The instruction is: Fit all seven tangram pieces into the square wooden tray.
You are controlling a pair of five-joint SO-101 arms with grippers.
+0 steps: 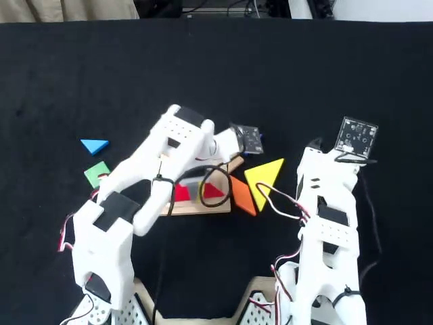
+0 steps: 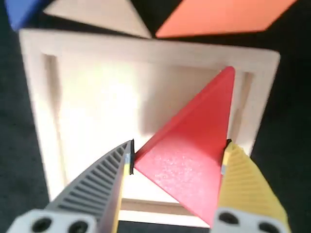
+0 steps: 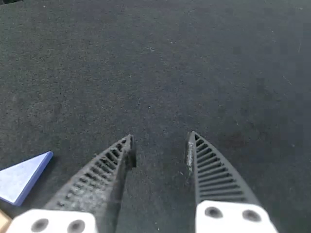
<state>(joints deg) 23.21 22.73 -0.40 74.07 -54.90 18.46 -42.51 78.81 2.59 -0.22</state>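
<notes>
Red triangle (image 2: 194,145): in the left wrist view its sharp tip points to the upper right of the frame. Its long axis runs from lower centre up to that tip.
Left gripper (image 2: 177,155): pinches the red triangle by two opposite edges, over the tray's lower right part.
Square wooden tray (image 2: 146,46): pale wood with a raised rim. Only the red triangle sits within its frame, and whether that piece touches the floor cannot be told.
Just beyond the tray's far rim: orange parallelogram (image 2: 218,17) at upper right, pale triangle (image 2: 102,13) at top centre.
High view, right of centre: yellow triangle (image 1: 265,176), one corner pointing to the upper right.
High view, left: green square (image 1: 97,173) and, above it, a light-blue triangle (image 1: 95,145), well apart from the tray.
Right gripper (image 3: 159,144): fingers spread, holding nothing, over the black cloth (image 3: 194,58).
Blue triangle (image 3: 22,177): flat at the lower left of the right wrist view.
</notes>
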